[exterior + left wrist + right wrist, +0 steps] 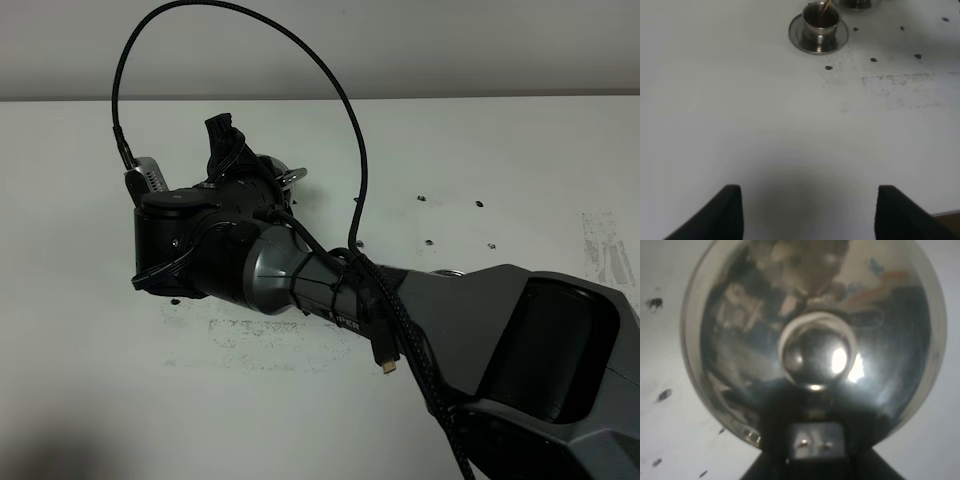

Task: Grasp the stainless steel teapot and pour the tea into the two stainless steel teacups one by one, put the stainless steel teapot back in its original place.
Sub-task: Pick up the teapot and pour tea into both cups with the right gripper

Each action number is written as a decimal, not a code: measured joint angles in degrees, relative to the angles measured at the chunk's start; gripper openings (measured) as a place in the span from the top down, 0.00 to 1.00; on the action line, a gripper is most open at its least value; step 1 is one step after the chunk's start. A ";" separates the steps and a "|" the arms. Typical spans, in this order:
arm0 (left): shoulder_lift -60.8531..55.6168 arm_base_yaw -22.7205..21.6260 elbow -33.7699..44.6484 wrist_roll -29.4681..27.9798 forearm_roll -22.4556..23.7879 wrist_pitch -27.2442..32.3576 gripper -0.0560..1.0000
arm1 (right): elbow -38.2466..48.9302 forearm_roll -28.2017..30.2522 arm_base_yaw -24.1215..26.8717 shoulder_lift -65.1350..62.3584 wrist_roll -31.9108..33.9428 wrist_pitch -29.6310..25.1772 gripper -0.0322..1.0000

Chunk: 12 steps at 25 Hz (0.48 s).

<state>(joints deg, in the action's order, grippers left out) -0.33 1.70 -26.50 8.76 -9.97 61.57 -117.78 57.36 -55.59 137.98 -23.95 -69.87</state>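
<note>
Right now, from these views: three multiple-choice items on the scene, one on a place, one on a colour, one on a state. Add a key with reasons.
1. Where does the small shiny steel teacup stand?
A) on the bare table
B) on its round steel saucer
C) on a wooden board

2. What colour is the flat table top?
A) green
B) wood brown
C) white

3. What state is the left hand in?
A) shut on the teacup
B) open, with nothing between its fingers
C) shut on a spoon

Key:
1 B: the saucer's rim rings the cup's base.
2 C: the surface is pale white, marked only by dark specks.
3 B: the two dark fingers stand wide apart over bare table.
</note>
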 joint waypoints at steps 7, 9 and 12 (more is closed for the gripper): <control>0.00 0.00 0.00 0.00 0.00 0.00 0.43 | 0.00 -0.39 0.00 0.00 0.45 0.00 0.79; 0.00 0.00 0.00 0.00 0.00 0.00 0.43 | 0.00 -1.43 0.00 0.00 1.00 0.00 0.79; 0.00 0.00 0.00 0.00 0.00 0.00 0.43 | 0.00 -3.09 0.15 0.00 2.09 0.00 0.79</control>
<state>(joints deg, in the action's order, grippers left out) -0.33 1.70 -26.50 8.76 -9.97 61.57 -117.78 54.27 -55.43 137.98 -21.86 -69.87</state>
